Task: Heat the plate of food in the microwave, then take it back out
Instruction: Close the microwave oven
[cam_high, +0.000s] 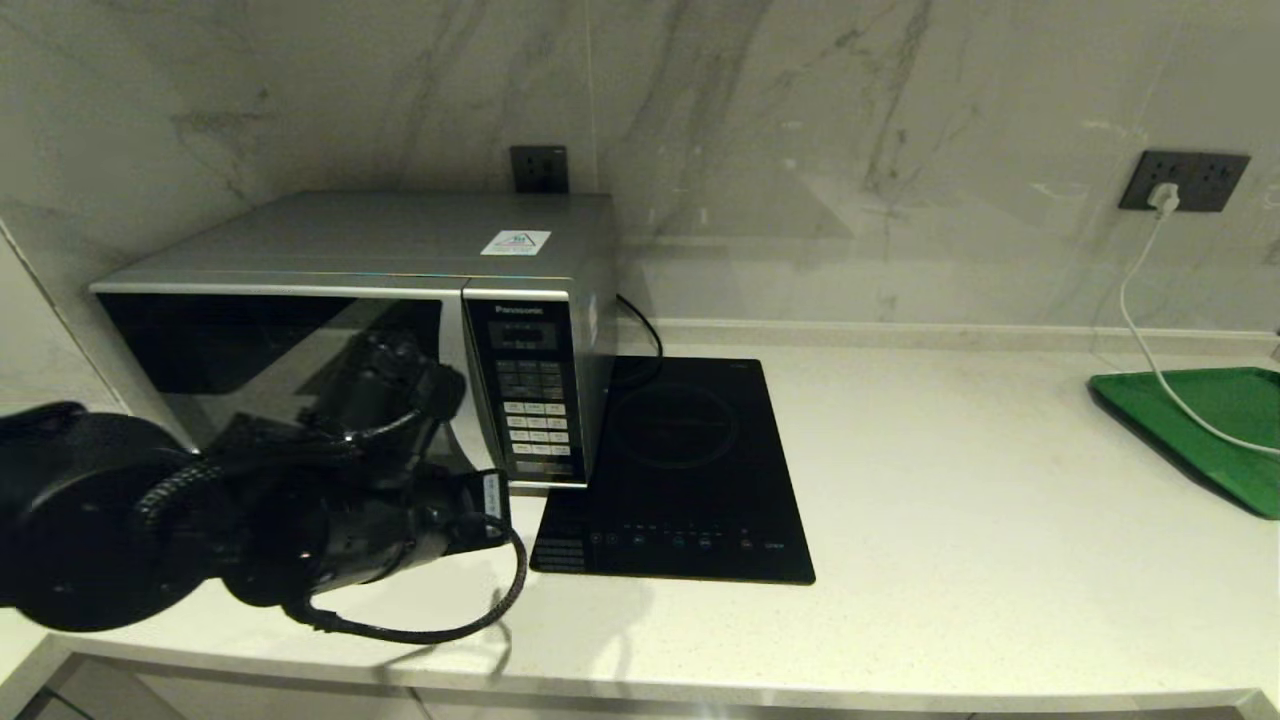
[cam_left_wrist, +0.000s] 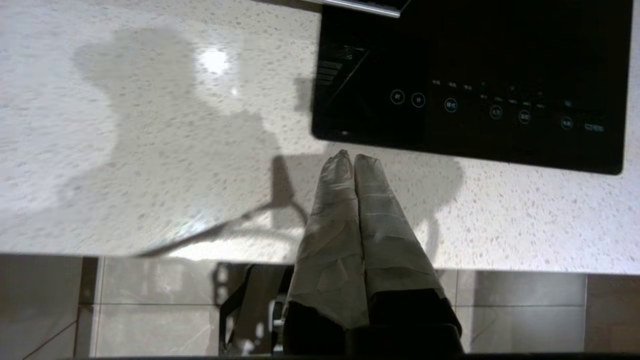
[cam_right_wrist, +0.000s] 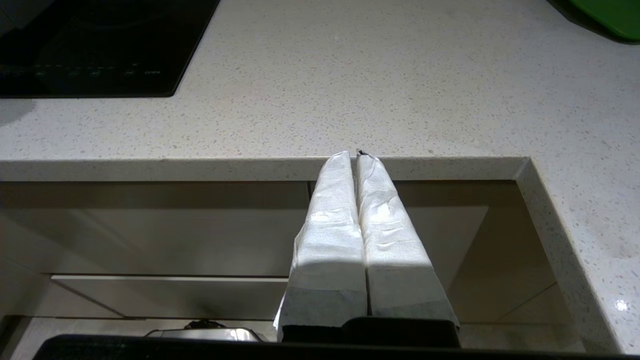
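The silver microwave (cam_high: 380, 250) stands at the back left of the counter, its dark glass door shut. The plate of food is hidden or out of view. My left arm (cam_high: 330, 500) hangs in front of the microwave door. My left gripper (cam_left_wrist: 348, 159) is shut with nothing in it, over bare counter just short of the hob's front left corner. My right gripper (cam_right_wrist: 352, 156) is also shut and empty. It sits low in front of the counter's front edge and does not show in the head view.
A black glass induction hob (cam_high: 680, 470) lies right of the microwave. A flat green tray (cam_high: 1210, 420) sits at the far right, with a white cable (cam_high: 1150, 350) running across it from a wall socket. Pale counter (cam_high: 950, 500) stretches between hob and tray.
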